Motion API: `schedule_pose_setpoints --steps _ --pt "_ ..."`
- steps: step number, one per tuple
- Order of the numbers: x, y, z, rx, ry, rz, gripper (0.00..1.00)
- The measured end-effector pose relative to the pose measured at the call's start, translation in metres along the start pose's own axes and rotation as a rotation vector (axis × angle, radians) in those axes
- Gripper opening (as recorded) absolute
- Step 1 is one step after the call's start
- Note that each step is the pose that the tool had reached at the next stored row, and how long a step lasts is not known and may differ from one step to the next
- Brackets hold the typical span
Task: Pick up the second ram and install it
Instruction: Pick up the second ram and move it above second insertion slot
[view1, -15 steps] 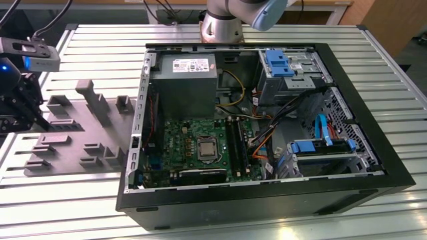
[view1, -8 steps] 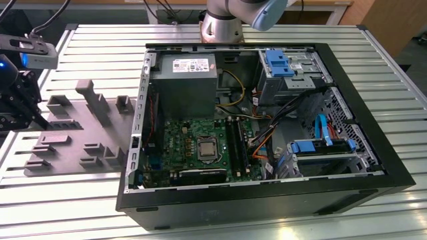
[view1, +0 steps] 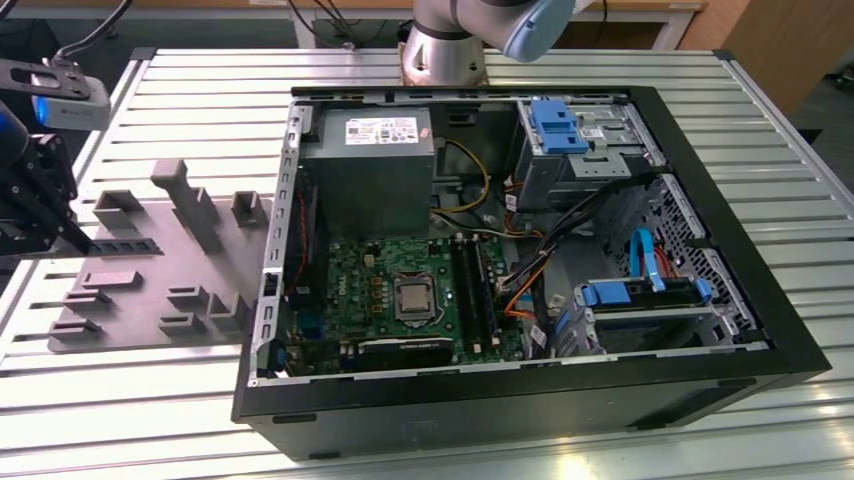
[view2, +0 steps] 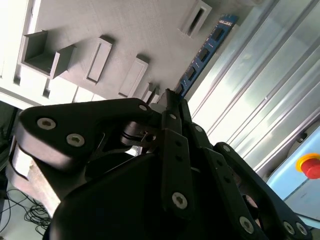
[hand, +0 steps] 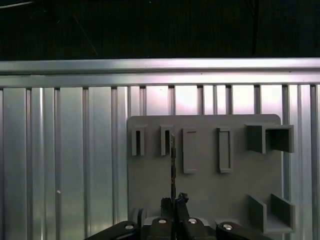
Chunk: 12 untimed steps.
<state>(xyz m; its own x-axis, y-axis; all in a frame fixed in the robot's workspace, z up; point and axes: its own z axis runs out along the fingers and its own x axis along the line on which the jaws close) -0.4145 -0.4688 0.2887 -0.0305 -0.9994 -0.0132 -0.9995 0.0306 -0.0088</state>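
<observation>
Ribbed metal table is holding a grey tray, over which the gripper is pinching the ram by one end, its blue chip face showing in the second wrist view and looking edge-on in the first wrist view.

Black linked fingers, silver screws; silver arm, pale-blue cap.

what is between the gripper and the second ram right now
Nothing: in both wrist views the gripper has its jaws closed on the near end of the second ram, which reaches out over the grey parts tray.
</observation>
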Motion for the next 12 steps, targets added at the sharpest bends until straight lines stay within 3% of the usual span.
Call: schedule_pose_setpoints --steps 12 --pt "-0.0002 -0.0001 -0.013 0.0002 -0.0001 0.0 0.14"
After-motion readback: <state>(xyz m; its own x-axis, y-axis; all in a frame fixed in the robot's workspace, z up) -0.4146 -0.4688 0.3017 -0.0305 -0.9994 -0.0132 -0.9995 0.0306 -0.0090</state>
